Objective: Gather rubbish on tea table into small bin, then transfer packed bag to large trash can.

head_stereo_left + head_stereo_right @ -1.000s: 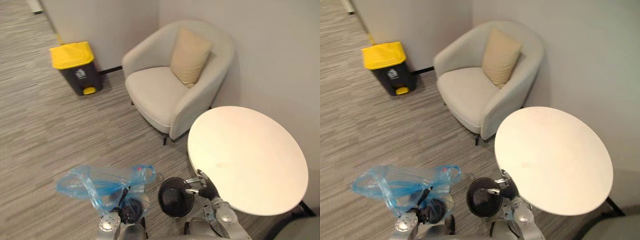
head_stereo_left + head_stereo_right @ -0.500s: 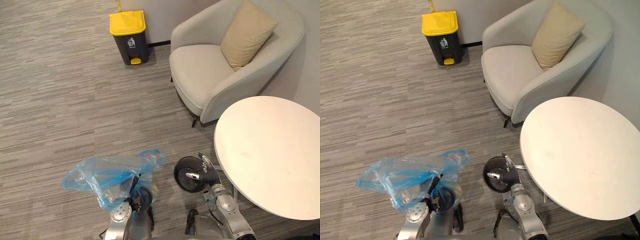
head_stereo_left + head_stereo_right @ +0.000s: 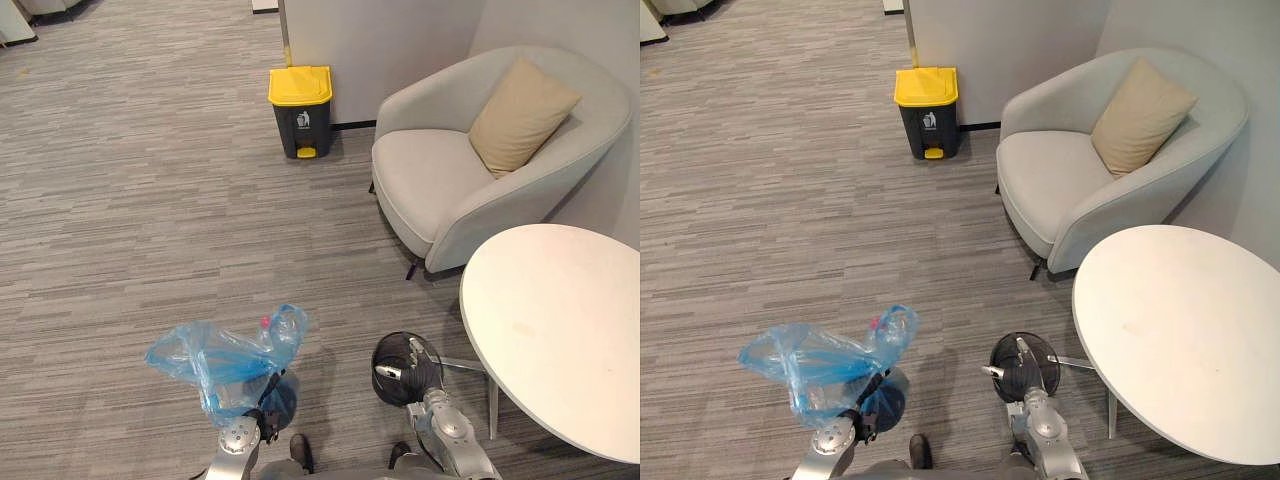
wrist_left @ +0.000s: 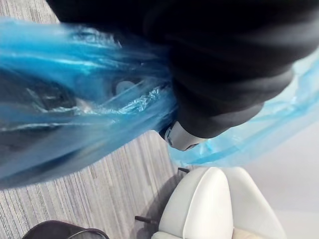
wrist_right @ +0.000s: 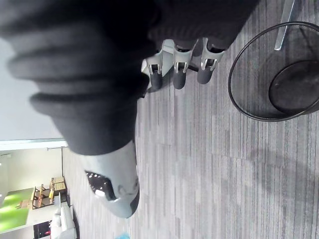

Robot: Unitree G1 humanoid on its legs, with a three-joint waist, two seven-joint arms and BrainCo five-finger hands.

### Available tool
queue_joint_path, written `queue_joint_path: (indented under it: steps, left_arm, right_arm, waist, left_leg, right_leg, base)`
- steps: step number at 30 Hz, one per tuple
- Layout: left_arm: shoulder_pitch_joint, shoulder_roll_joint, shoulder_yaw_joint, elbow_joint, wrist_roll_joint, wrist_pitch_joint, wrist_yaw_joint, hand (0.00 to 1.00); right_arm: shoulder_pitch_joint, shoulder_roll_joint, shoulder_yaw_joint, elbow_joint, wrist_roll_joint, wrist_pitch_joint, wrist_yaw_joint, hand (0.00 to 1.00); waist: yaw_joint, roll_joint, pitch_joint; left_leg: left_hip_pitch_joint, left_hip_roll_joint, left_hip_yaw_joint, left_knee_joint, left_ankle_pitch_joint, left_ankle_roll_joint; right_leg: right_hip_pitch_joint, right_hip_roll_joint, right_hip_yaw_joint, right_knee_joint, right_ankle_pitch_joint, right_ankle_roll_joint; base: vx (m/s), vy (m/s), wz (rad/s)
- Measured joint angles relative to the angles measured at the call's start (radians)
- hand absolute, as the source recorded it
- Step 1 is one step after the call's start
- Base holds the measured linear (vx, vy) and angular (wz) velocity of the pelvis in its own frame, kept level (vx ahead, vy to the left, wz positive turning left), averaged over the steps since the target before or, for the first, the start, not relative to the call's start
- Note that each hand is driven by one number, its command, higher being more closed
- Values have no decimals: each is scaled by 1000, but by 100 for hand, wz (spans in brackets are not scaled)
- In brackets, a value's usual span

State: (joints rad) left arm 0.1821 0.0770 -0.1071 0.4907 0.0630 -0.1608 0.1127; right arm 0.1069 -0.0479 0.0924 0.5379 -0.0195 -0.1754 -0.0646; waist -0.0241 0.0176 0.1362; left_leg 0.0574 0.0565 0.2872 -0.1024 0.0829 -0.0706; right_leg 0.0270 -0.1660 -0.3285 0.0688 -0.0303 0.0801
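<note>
A blue plastic bag with rubbish in it hangs bunched from my left hand low in the eye views, above the carpet. In the left wrist view the bag wraps around the hand's dark cover, with the thumb against the plastic. The small black wire bin stands on the floor beside the round white tea table. My right hand hovers over the bin with relaxed fingers and holds nothing. The large trash can, dark with a yellow lid, stands by the far wall.
A light grey armchair with a tan cushion sits between the trash can and the table. Grey striped carpet stretches from me to the trash can.
The camera has swung, so the trash can now sits more centrally and the armchair further right, both farther off. The bag stays in my left hand, and the right hand stays over the small bin.
</note>
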Motion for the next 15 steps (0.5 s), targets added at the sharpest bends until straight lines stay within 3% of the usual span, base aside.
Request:
queue_joint_path:
  steps: [5,8,10,12,13,14,15]
  left_arm:
    - [-2,4,2,51,-1,-2,3,100]
    - [19,1,2,58,-3,-3,3,100]
    - [41,4,2,63,-3,-4,5,100]
    - [46,-1,1,65,-3,-12,17,100]
    - [45,-2,1,65,-4,-17,22,100]
    - [35,5,1,67,-4,-23,24,100]
    - [26,6,2,67,-4,-24,25,100]
  right_arm:
    - [-6,1,-4,66,-2,0,-5,0]
    - [-7,0,-5,77,-6,2,-15,0]
    - [-5,0,-6,78,-13,2,-24,0]
    - [2,-3,-16,78,-13,2,-26,0]
    - [5,-4,-17,76,-13,1,-27,0]
    - [10,-6,-22,77,-12,0,-29,0]
    - [9,-4,-22,76,-12,-1,-28,0]
  waist:
    - [1,-2,-2]
    - [11,-10,1]
    - [10,-41,8]
    - [0,-53,11]
    - [-7,-48,11]
    - [-22,-24,23]
    - [-22,-25,23]
  left_leg:
    - [-19,-6,-15,0,-14,6]
    - [-22,-32,-17,7,-31,24]
    - [-19,-81,-48,23,-61,43]
    - [-24,-102,-123,69,-102,65]
    - [-25,-105,-150,83,-109,70]
    - [-24,-80,-203,115,-124,85]
    - [-27,-67,-220,126,-132,84]
  right_leg:
    - [3,-5,-20,-12,-7,14]
    - [-32,-50,-23,77,-58,49]
    - [-49,-123,-31,196,-115,77]
    - [-81,-163,29,361,-104,51]
    - [-105,-160,64,434,-85,24]
    - [-160,-121,132,516,-131,14]
    - [-181,-80,160,521,-165,9]
  base:
    - [-8,15,10]
    - [81,72,17]
    - [136,96,45]
    - [180,111,79]
    - [257,118,112]
    - [206,49,87]
    - [247,-4,111]
